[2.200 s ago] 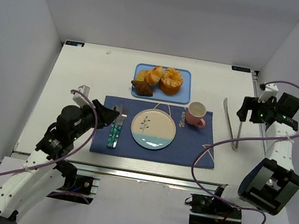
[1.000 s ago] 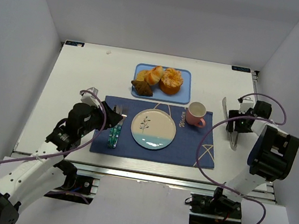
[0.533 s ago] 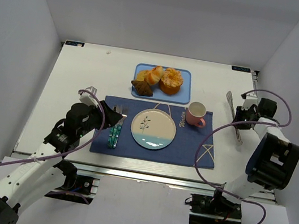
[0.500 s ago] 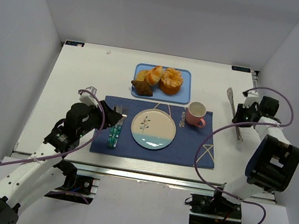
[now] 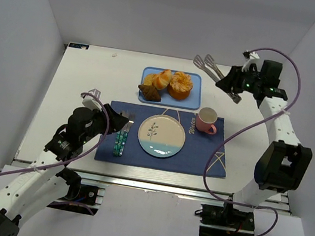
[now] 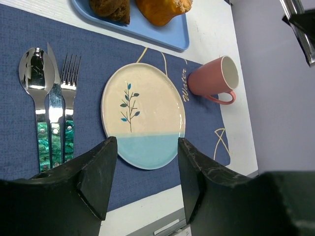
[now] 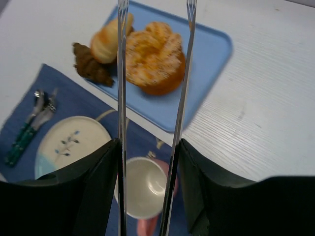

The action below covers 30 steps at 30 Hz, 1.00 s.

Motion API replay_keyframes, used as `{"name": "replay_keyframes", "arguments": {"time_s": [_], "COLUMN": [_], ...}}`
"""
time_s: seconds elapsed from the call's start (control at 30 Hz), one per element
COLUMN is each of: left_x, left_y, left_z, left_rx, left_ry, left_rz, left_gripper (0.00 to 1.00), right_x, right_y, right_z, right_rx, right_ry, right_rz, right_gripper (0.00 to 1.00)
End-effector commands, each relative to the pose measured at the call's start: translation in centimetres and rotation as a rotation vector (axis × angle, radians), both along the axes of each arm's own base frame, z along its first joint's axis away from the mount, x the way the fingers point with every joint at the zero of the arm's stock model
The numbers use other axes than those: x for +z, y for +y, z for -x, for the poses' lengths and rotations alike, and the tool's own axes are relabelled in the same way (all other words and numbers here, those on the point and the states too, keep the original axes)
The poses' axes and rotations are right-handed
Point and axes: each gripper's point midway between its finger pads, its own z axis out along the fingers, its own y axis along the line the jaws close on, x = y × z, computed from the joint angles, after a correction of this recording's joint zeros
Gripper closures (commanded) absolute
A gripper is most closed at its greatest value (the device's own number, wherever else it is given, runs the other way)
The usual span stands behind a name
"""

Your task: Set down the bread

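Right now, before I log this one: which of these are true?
1. The right gripper holds tongs. True.
2. The plate is loaded. False: it is bare; the bread is all on the tray.
3. The cup stands left of the plate. False: it stands to its right.
4. The left gripper is open. True.
5. The tongs grip a piece of bread. False: they are in the air with nothing between their tips.

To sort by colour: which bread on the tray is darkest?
The dark brown piece at the blue tray's near left corner; the other three are golden.
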Motion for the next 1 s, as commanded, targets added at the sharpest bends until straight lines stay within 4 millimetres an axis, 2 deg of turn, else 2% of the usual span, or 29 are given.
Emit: {"name": "replay_keyframes", "arguments": {"time_s": [0.0, 0.03, 0.07, 0.2, 0.27, 0.47, 0.57, 0.97], "left_x": [1.6, 1.7, 1.8, 1.8, 1.7, 1.7, 1.7, 1.1], "left_y": [0.4, 0.4, 0.5, 0.7, 0.8, 0.8, 1.3, 1.3], "left_z": [0.0, 0.1, 0.1, 0.2, 0.3, 0.4, 0.1, 0.2], "left_rx": [0.014, 0.018, 0.021, 0.029, 0.028, 0.029, 0.059, 0.062], "left_ry": [-0.032, -0.032, -0.034, -0.028, -0.023, -0.018, -0.021, -0.015], "left_rz": [0.001, 0.001, 0.003, -0.001, -0.005, -0.006, -0.016, -0.015], "left_gripper": [0.38, 0.38, 0.38, 0.38, 0.38, 0.38, 0.38, 0.38], "right_x": [1.9, 2.9, 3.1, 2.5, 2.3, 0.9, 0.2, -0.6], "right_y": [4.7, 5.5, 6.2, 9.8, 10.8, 14.9, 15.8, 14.8], "right_z": [-0.7, -1.0, -1.2, -1.7, -2.2, -2.1, -2.0, -2.5], "right_rx": [0.079, 0.085, 0.093, 0.118, 0.102, 0.080, 0.041, -0.069], "right_ry": [0.062, 0.059, 0.067, 0.147, 0.168, 0.240, 0.257, 0.232], "right_rz": [-0.147, -0.180, -0.196, -0.275, -0.303, -0.300, -0.278, -0.201], "right_gripper": [0.45, 0.45, 0.45, 0.46, 0.44, 0.43, 0.44, 0.46]}}
